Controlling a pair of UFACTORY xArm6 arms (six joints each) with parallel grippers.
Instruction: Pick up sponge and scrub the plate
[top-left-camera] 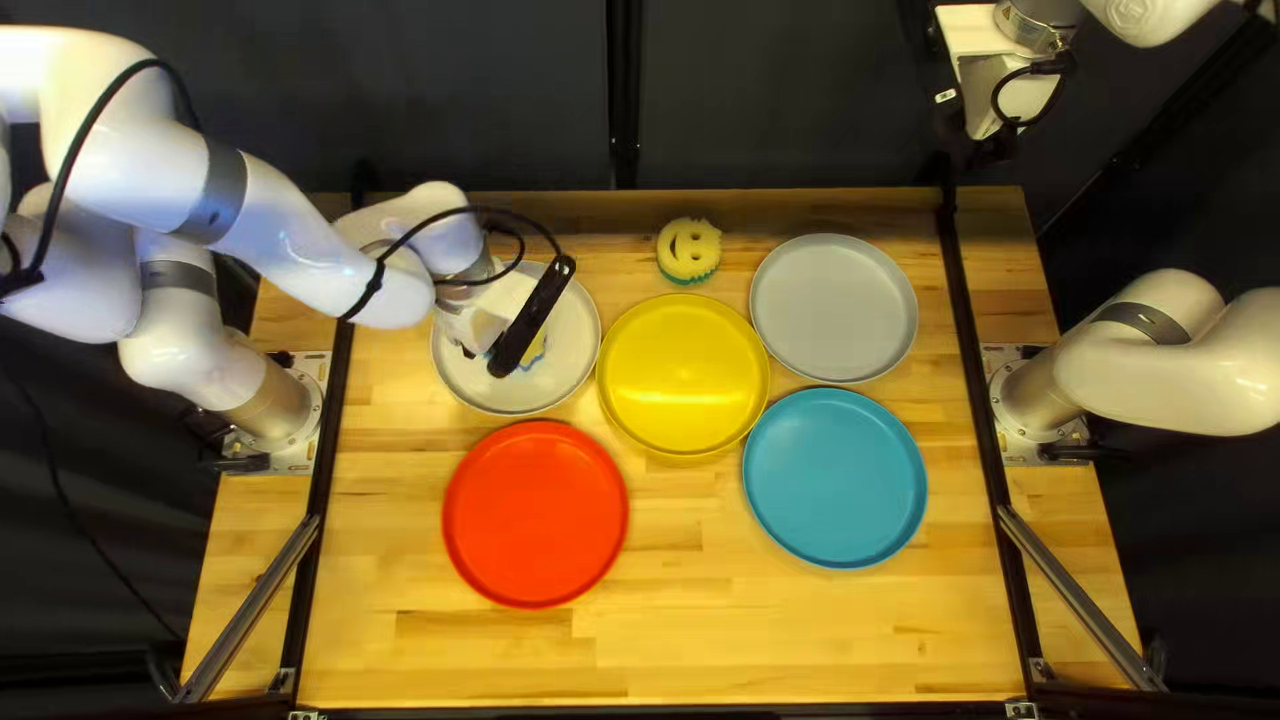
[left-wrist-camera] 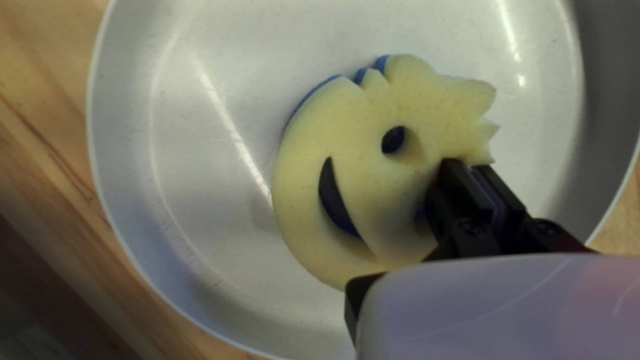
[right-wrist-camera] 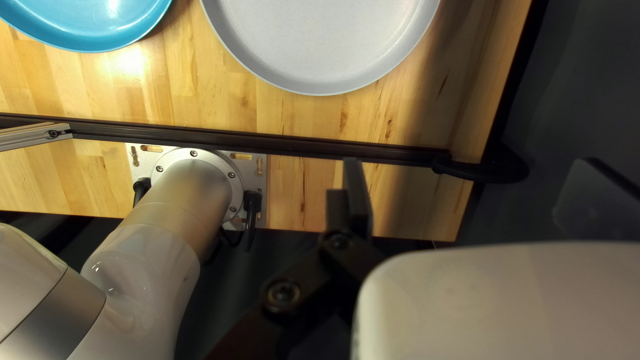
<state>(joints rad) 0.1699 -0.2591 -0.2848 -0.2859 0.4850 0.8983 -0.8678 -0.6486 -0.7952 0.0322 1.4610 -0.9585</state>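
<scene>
Jaws of the left gripper stood close together, pinching the edge of the pale yellow sponge beside one eye hole, while the rest of it spread past them. That sponge lay over the inside of the white plate, its cut-out smile facing the wrist camera and a strip of blue backing showing along its rim. The plate rested on the bench at the left of the top left view, with the red plate on its near side and the yellow plate just beside it. Farther right came the grey plate, and nearer than that, the blue plate. A second sponge, yellow over green, sat beyond the yellow plate, its smiling face up. Well away from the plates, the right gripper hung raised past the bench's far edge, its jaws wide apart with nothing between them.
</scene>
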